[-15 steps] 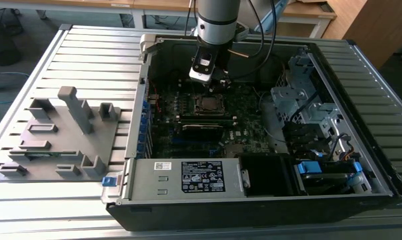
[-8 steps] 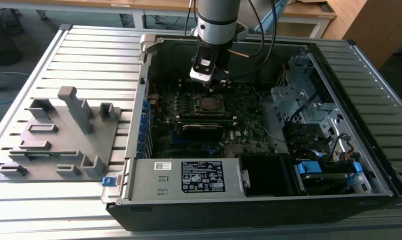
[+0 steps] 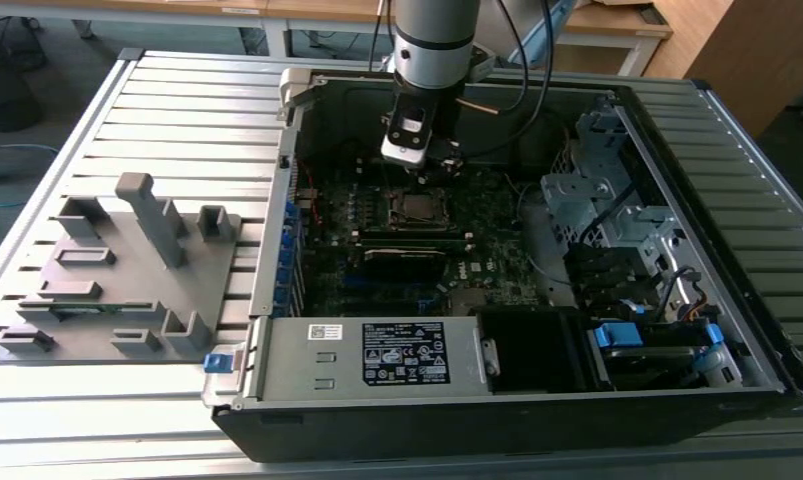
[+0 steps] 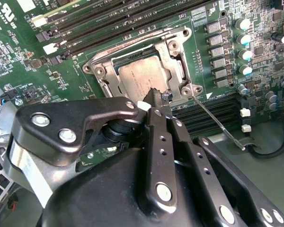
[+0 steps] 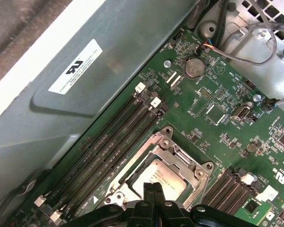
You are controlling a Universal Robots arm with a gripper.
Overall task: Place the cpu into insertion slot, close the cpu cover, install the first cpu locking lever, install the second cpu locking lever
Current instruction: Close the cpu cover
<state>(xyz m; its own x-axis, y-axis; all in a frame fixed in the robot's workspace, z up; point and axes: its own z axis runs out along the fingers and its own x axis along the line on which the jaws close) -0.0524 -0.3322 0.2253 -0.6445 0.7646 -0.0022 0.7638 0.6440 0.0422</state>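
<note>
Cpu cover (image 4: 176,59) flat, gripper (image 4: 154,95) at its edge

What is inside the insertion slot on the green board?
The cpu, its grey face showing through the cut-out of the cpu cover. The cover's frame hides the cpu's edges, the gripper hides one part of its face; anything beneath the cpu is covered.

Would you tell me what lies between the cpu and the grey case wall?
In the first wrist view, between the cpu and the case wall lie the cpu cover's rim and the long black memory slots.
</note>
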